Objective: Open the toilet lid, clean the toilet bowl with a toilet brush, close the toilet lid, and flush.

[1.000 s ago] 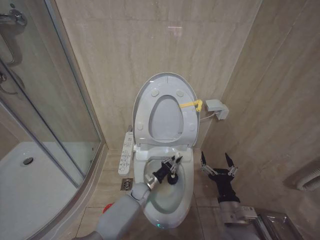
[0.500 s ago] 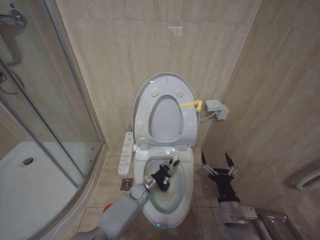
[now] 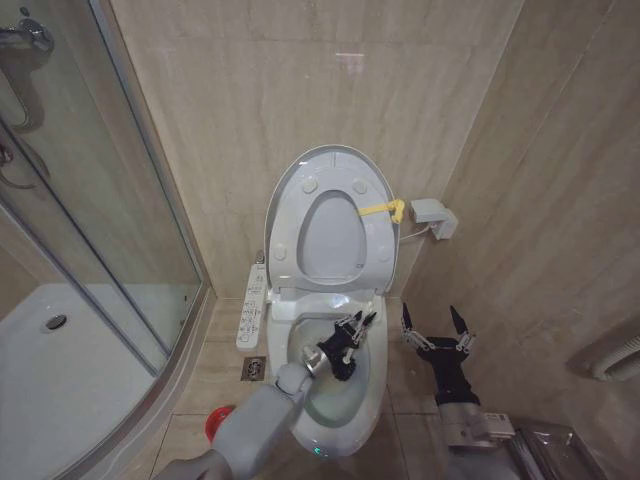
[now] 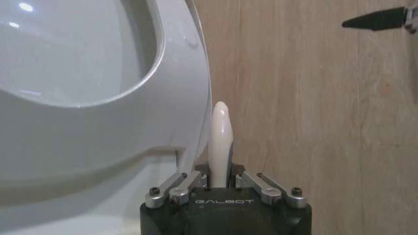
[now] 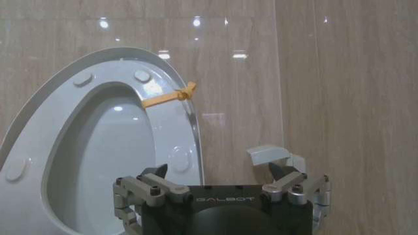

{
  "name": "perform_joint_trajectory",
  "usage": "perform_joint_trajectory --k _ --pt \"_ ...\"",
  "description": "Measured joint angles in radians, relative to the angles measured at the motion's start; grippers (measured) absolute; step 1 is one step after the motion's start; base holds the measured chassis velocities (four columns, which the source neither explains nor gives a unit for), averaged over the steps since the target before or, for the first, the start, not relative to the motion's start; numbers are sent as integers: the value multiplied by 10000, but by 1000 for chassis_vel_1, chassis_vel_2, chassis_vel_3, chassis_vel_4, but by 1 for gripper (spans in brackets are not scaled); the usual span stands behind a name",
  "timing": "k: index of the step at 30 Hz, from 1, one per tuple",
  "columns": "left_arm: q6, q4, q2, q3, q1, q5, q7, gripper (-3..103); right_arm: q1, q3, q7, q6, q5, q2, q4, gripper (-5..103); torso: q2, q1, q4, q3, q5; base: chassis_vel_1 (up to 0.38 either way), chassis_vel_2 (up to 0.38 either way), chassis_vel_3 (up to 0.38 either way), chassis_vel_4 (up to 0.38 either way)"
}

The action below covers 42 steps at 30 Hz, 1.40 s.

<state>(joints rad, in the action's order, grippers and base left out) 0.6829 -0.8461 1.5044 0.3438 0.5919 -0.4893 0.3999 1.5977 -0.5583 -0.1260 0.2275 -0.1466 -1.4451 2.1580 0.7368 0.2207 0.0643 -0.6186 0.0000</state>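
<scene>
White plastic, white ceramic. Toilet lid point(image 3: 331, 222) up, leaning on wall behind toilet bowl point(image 3: 336, 405), seat ring raised w/ it; yellow strap point(image 3: 381, 210) on lid's right edge. So step 1 looks done.

Step 2 under way, by my read: left gripper point(image 3: 352, 331) low over the bowl, near its back rim, jaws pinching toilet brush point(image 4: 220, 142) by the white handle; left wrist view shows the handle end sticking up betw. the jaws. Dark head seems to sit just below the gripper inside the bowl; can't tell if bristles touch ceramic. Left to do: finish scrub, brush back to red holder point(image 3: 216, 423) on floor left of bowl, lid down, flush.

Right gripper point(image 3: 437, 329) parked right of bowl, jaws spread, holding nothing.

Room: tight corner, beige tile walls behind and right of bowl, tile floor. Button panel point(image 3: 254, 303) along bowl's left side. Glass shower screen point(image 3: 95, 200) and white tray further left. Small white wall box point(image 3: 434, 215) right of lid.
</scene>
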Motion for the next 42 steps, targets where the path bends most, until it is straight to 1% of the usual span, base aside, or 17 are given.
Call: perform_joint_trajectory --k 4,6,8,10,12,13,15,17,18,22,26,28,30,34,36,39,42 --pt "-1 344 -198 -131 -53 87 120 19 0 0 0 0 0 0 0 100 0 0 -3 0 -1 0 0 0 0" --pt "54 538 -363 -488 -131 267 265 19 0 0 0 0 0 0 0 100 -1 0 -9 -1 2 0 0 0 0" --pt "88 522 -419 -588 -149 291 292 19 0 0 0 0 0 0 0 100 -1 1 -6 -1 -1 0 0 0 0" --pt "179 196 -551 -708 -140 296 322 19 0 0 0 0 0 0 0 100 -1 1 -7 -1 1 0 0 0 0" --pt "331 -189 -575 -738 -87 299 367 19 0 0 0 0 0 0 0 100 0 0 -2 0 -1 0 0 0 0" --pt "331 -189 -575 -738 -87 299 367 19 0 0 0 0 0 0 0 100 0 0 -2 0 -1 0 0 0 0" --pt "428 -339 -472 -709 -46 288 370 19 0 0 0 0 0 0 0 100 0 0 -3 0 1 0 0 0 0" --pt "496 -307 -221 -650 -43 268 362 19 0 0 0 0 0 0 0 100 0 0 -2 0 -1 0 0 0 0" --pt "496 -307 -221 -650 -43 268 362 19 0 0 0 0 0 0 0 100 0 0 -2 0 -1 0 0 0 0" --pt "447 65 119 -444 -71 79 354 19 0 0 0 0 0 0 0 100 0 0 0 0 0 0 0 0 0" --pt "283 481 81 -392 -117 34 383 19 0 0 0 0 0 0 0 100 0 0 -3 0 0 0 0 0 0" --pt "238 807 -9 -597 -244 47 468 19 0 0 0 0 0 0 0 100 0 0 -6 0 0 0 0 0 0" --pt "238 890 -63 -702 -308 63 509 19 0 0 0 0 0 0 0 100 -1 0 -6 0 1 0 0 0 0" --pt "290 626 -285 -914 -395 81 593 19 0 0 0 0 -1 0 0 100 -1 0 -8 -1 1 0 0 0 0" --pt "441 234 -313 -911 -368 93 669 19 0 0 0 0 -1 0 0 100 0 0 -4 0 0 0 0 0 0" --pt "540 71 -221 -778 -289 96 707 19 0 0 0 0 -1 0 0 100 0 0 -3 0 0 0 0 0 0" --pt "568 295 40 -592 -222 83 759 19 0 0 0 0 0 0 0 100 0 -1 1 0 0 0 0 0 0"
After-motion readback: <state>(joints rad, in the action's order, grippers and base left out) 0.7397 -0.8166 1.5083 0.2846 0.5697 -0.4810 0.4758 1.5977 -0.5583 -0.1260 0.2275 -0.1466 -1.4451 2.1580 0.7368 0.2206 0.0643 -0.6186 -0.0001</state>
